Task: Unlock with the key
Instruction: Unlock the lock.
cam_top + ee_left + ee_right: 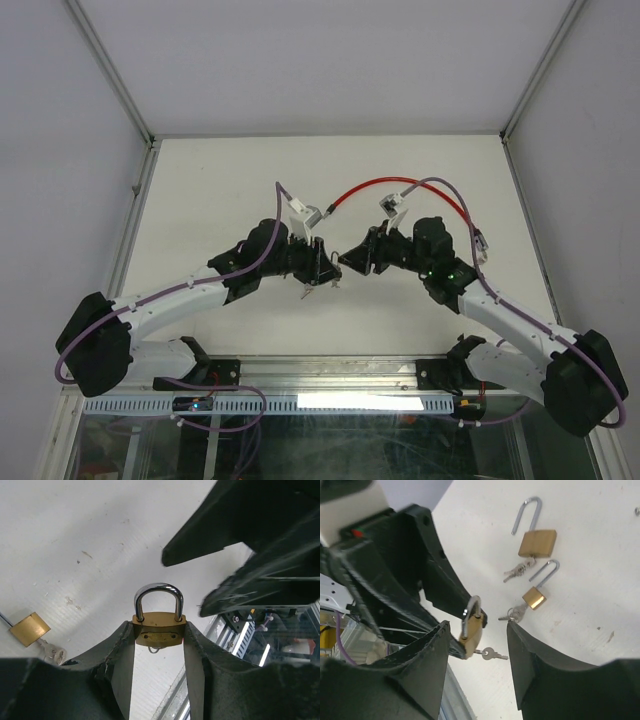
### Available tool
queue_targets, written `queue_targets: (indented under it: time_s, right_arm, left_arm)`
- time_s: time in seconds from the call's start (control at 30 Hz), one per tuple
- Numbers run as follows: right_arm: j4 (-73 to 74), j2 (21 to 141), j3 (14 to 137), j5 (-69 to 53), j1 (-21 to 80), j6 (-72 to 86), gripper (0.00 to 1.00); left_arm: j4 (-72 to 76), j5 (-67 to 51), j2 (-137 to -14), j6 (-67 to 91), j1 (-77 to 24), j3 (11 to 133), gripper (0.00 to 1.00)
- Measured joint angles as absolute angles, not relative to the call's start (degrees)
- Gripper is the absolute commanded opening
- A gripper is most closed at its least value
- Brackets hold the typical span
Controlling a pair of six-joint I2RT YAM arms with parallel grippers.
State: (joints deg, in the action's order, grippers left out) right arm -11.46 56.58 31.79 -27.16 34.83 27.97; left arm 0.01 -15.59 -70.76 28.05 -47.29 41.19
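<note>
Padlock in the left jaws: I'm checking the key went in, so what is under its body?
A key sticks out from under the padlock. The keyhole and the key's blade are covered by the body.

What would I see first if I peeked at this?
A gold padlock sits pinched in the left claw, between the two arms, with a key sticking out of its bottom. The right claw is open right beside that key. A big lock and a small lock lie on the white table nearby, loops open.
</note>
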Motion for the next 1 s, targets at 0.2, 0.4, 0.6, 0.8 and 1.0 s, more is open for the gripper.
queue_targets:
  time_s: [0.2,0.4,0.6,0.8,1.0]
  right_arm:
    - [-10.46,61.52,31.81,-29.85,34.83,27.09,0.47]
    - [-11.62,62.54,31.81,-31.94,34.87,26.46,0.22]
    - [-12.25,63.20,31.83,-34.04,35.07,24.91,0.01]
    - [-13.52,63.53,31.81,-37.10,34.96,24.62,0.00]
    - [-17.58,64.01,30.72,-39.83,33.93,24.38,0.00]
  left_arm:
    - [-0.19,-18.02,-70.78,26.28,-47.29,41.54,0.00]
    - [-0.67,-18.46,-70.83,25.50,-47.31,41.54,0.00]
    - [-0.60,-18.48,-70.61,24.38,-47.24,40.84,0.00]
    - [0.19,-18.55,-68.97,24.16,-47.27,39.40,0.00]
    - [1.56,-18.63,-69.10,25.08,-47.27,39.22,0.77]
